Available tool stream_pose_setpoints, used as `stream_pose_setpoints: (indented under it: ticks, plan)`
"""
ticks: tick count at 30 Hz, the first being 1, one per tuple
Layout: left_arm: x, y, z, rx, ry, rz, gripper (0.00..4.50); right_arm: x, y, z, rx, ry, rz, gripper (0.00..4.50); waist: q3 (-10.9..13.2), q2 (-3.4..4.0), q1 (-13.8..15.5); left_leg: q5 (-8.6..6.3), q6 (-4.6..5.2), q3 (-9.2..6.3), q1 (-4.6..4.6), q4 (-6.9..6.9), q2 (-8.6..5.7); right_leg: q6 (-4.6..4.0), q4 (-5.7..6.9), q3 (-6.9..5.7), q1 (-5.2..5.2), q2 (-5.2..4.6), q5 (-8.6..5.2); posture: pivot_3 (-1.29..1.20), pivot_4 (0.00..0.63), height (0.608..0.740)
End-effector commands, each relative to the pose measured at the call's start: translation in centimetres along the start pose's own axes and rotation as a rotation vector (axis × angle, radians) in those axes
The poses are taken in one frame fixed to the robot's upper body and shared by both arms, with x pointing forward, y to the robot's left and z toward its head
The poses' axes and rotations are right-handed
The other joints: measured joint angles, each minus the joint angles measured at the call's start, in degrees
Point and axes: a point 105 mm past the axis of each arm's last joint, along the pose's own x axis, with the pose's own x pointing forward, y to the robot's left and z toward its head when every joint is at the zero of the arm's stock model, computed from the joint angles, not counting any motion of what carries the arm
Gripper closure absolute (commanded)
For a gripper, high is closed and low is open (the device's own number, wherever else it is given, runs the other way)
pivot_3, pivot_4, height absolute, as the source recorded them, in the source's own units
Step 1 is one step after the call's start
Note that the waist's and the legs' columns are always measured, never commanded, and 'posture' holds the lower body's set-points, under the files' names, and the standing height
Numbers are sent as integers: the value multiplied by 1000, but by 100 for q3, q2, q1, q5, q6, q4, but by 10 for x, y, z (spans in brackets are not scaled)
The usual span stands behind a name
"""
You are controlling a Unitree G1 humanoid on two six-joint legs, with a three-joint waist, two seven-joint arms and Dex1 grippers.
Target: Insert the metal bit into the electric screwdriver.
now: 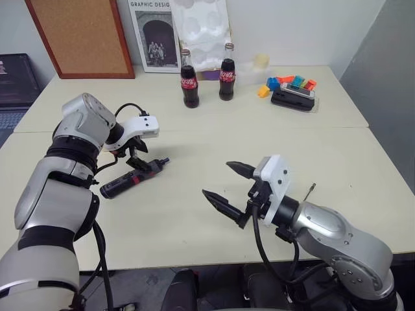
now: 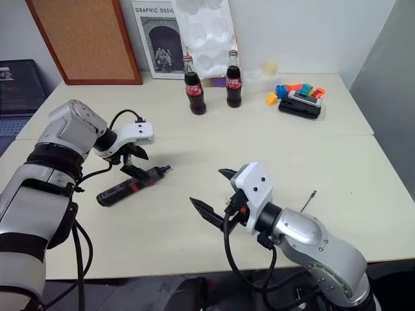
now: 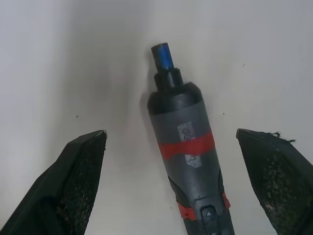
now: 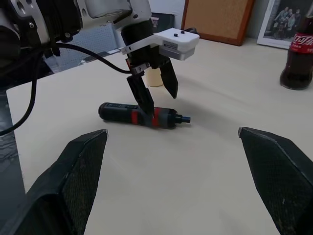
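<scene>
Cream tabletops fill my view: one near table (image 1: 194,233) with a second butted behind it along a seam, grey wall to the right and white wall at the back.

Nearest me, my right gripper (image 1: 228,188) hovers above the near table with its two black fingers spread wide and nothing between them. Just right of that wrist lies the one metal bit (image 1: 310,192), a thin grey rod flat on the table, angled slightly.

On my left side I count one electric screwdriver (image 1: 133,177), lying flat on the near table, nose pointing toward the middle. It is dark grey-black with a red band round the middle and a short blue-tinted stub at the nose. My left gripper (image 4: 155,96) points steeply down over it, fingers wide apart and straddling the red band; in the left wrist view both pads stand clear of the body, so I am holding nothing.

Farther back, on the rear table, stand two cola bottles (image 1: 189,80), upright and close together. To their right sits one black tray (image 1: 293,98) with a phone on it and a small cluster of coloured blocks (image 1: 285,83) beside it. Against the wall lean one cork board (image 1: 84,35) and one framed poster (image 1: 154,35).
</scene>
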Motion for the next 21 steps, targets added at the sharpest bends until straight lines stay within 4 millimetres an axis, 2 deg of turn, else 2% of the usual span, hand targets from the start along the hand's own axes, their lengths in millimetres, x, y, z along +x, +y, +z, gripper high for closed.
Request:
stream_pose_setpoints:
  ticks: [1,6,21]
  plan:
    - [5,5,1,2,-2,37,83,2,6,13,-28,-60,4,0,0,0,3,0,0,1,-1,1,-1,0,0,1,0,0,0,0,150,740]
    - [15,7,2,1,-4,52,83,4,9,14,-26,-68,-3,0,-1,-1,3,1,0,-2,-6,10,-3,3,1,-2,0,-1,2,0,150,740]
    - [34,9,24,1,-47,93,83,6,7,12,-8,-79,-34,0,-2,-1,93,2,2,-8,-6,63,-10,11,34,-3,10,-4,6,0,150,740]
